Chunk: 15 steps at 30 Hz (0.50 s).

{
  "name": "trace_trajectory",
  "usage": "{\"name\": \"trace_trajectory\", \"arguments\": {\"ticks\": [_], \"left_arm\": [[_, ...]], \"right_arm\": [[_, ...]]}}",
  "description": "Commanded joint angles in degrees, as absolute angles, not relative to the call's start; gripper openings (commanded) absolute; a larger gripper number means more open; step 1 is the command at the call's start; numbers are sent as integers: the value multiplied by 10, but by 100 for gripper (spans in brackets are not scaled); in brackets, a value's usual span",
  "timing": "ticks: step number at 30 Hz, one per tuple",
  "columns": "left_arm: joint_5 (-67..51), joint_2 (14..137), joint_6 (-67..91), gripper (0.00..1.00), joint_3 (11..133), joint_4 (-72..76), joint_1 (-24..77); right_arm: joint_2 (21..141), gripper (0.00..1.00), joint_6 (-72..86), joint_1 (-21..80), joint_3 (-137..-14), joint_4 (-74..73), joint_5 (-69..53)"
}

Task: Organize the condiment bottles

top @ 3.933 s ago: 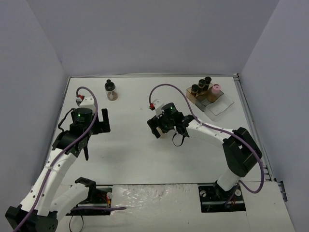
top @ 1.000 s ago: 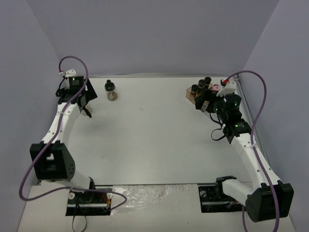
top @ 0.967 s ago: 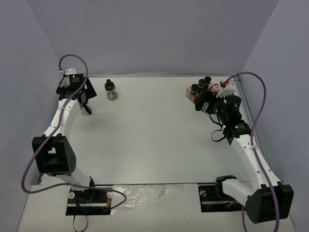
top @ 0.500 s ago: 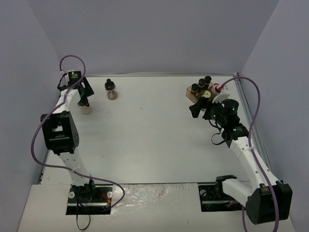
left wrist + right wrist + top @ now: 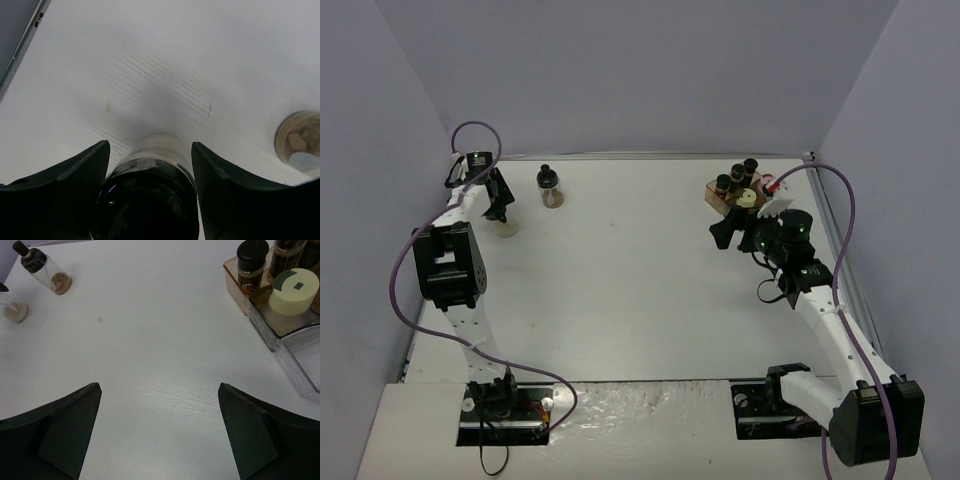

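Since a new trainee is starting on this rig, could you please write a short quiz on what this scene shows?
1. True or false: the right gripper holds a bottle.
2. The bottle in the clear front part of the rack has a cap that is: A pink, B pale yellow, C black.
3. How many jars stand on the table, away from the rack?
Key: 1 false, its jaws are open and empty. 2 B, the pale yellow-capped bottle. 3 two: the flanked jar between the fingers of the left gripper, and the free jar beside it.
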<state>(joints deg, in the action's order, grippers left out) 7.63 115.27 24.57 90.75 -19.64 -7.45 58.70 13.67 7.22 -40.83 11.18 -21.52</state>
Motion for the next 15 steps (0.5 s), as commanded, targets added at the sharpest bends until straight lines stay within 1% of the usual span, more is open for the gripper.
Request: {"name": "trace_trajectory", "arguments": {"ticks": [1,4,6,9,15], "left_arm": [[42,1079,254,28,870,-191,-40],[40,1044,256,23,835,-189,20],[61,1028,258,23,813,-192,66],[86,1007,257,23,795,-187,159],[108,1021,259,24,818,-184,281]], "right_arm": [[567,100,138,76,-414,162,-226],[565,100,139,76,-414,162,-221],[561,100,141,76,-414,161,-222],[550,100,146,76,-408,158,-225],[518,100,144,77,-400,142,-220]]}}
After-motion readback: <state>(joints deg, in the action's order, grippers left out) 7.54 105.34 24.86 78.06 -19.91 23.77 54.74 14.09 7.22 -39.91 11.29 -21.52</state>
